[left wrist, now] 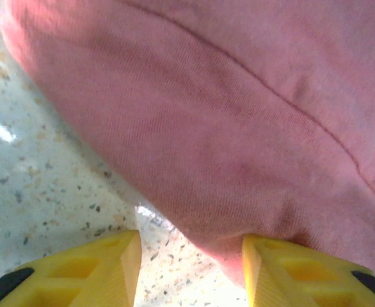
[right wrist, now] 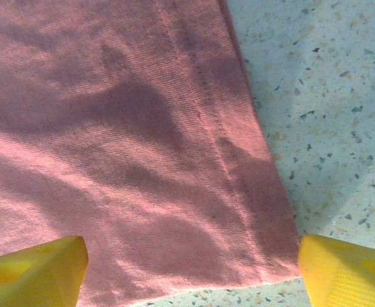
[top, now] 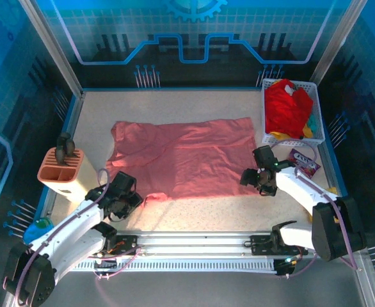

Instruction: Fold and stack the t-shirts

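Dusty salmon-pink cotton t-shirt point(top: 184, 157): flat on speckled tabletop point(top: 207, 214), long axis left–right. Left pincer point(left wrist: 191, 246): at shirt's near-left corner, part-open, cloth bulge against one finger, unclamped. Right pincer point(right wrist: 191, 262): jaws wide, straddling shirt's near-right hem corner. Each arm nearest own corner.

Found shirt point(top: 187, 157) spread flat across middle of table point(top: 207, 211). Saw basket point(top: 319, 109) at far right corner, second shirt point(top: 287, 109) heaped in it, packet point(top: 304, 161) just before it. Noted holder point(top: 61, 173) at left edge, apart from shirt. Spotted left gripper point(top: 135, 201) at shirt's near left corner, right gripper point(top: 249, 178) over its near right corner.
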